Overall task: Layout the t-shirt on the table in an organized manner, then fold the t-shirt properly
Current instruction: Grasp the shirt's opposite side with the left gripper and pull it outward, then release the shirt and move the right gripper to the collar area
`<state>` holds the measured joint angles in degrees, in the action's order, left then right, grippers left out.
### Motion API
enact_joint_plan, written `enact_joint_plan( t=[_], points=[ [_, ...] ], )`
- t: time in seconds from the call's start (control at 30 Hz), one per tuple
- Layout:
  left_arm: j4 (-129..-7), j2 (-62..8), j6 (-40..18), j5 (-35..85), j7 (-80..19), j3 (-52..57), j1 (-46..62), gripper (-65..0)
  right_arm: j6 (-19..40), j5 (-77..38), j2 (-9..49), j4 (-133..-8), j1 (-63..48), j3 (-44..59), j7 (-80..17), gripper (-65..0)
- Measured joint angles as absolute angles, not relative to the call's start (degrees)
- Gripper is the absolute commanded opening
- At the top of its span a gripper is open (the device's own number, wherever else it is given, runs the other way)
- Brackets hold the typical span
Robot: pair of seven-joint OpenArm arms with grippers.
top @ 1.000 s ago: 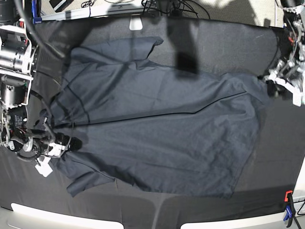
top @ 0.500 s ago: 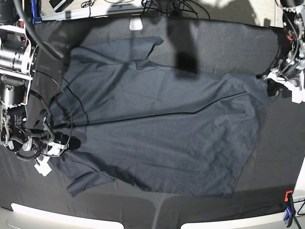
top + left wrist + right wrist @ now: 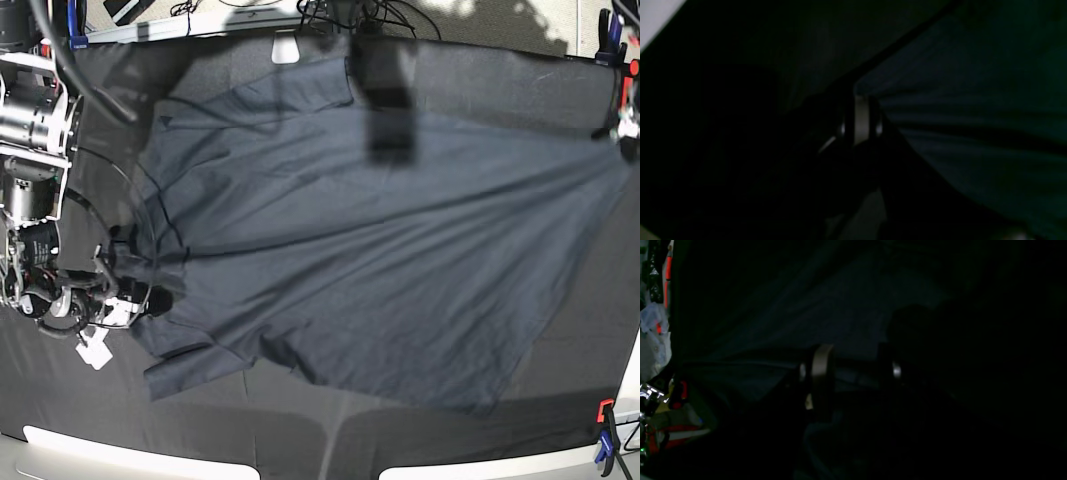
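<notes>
Arms spread wide apart, left jaws clamped on t-shirt (image 3: 380,260) edge, right jaws part open.

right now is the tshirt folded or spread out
Spread out, not folded: the t-shirt lies open across the table, pulled taut toward the left gripper at the right edge, with wrinkles and one sleeve still bunched.

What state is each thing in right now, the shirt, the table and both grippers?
t-shirt: spread wide, pulled taut by the left gripper, still wrinkled, unfolded.
table: covered in black cloth, shirt lying on it.
left gripper: shut on the t-shirt's edge.
right gripper: part open, holding nothing.
blue clamp: clipped on the table corner.
</notes>
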<state>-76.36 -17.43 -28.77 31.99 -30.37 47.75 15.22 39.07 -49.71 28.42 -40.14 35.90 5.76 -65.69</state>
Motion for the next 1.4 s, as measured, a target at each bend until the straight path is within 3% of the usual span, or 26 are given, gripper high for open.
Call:
enact_joint_plan(
  t=[0.23, 0.33, 0.37, 0.4, 0.6, 0.77, 0.9, 1.17, 1.4],
  points=[
    [-76.49, -17.45, -29.02, 34.48, -29.65, 47.75, 17.58, -63.4, 39.07, -49.71, 28.42, -40.14, 35.9, 5.76, -65.69, -43.8],
    [-77.56, -17.45, -35.92, 35.46, -30.7, 47.86, 17.82, -40.7, 39.07, -49.69, 28.4, -40.14, 35.88, 5.76, -65.69, -43.8],
    [-78.48, -17.45, -38.13, 36.58, -31.18, 47.92, 17.93, -35.5, 39.07, -49.74, 28.42, -40.14, 35.88, 5.76, -65.69, -43.8],
    [-79.48, -17.45, -39.51, 38.28, -32.03, 47.97, 17.98, -34.3, 39.07, -49.69, 28.42, -40.14, 35.9, 5.76, -65.69, -43.8],
    [-88.12, -17.28, -39.48, 42.87, -33.5, 47.97, 18.41, -34.5, 39.07, -54.48, 28.73, -40.64, 35.88, 5.74, -66.15, -43.8],
    [-97.62, -12.93, -39.44, 42.72, -31.62, 47.81, 18.24, -34.7, 39.07, -54.15, 29.28, -43.42, 35.9, 5.76, -66.35, -43.8],
    [-103.07, -10.74, -39.51, 38.46, -31.35, 43.38, 18.31, -38.5, 39.07, -54.28, 29.28, -47.46, 33.1, 5.76, -66.32, -43.8],
    [-103.61, -10.48, -39.66, 36.16, -30.26, 33.1, 18.41, -38.5, 39.07, -54.08, 28.69, -72.82, 14.96, 7.75, -66.5, -43.8],
    [-103.61, -10.87, -39.55, 33.87, -30.11, 33.08, 18.37, -38.5, 39.27, -53.52, 23.94, -95.98, -3.2, 24.88, -66.54, -43.8]
  ],
)
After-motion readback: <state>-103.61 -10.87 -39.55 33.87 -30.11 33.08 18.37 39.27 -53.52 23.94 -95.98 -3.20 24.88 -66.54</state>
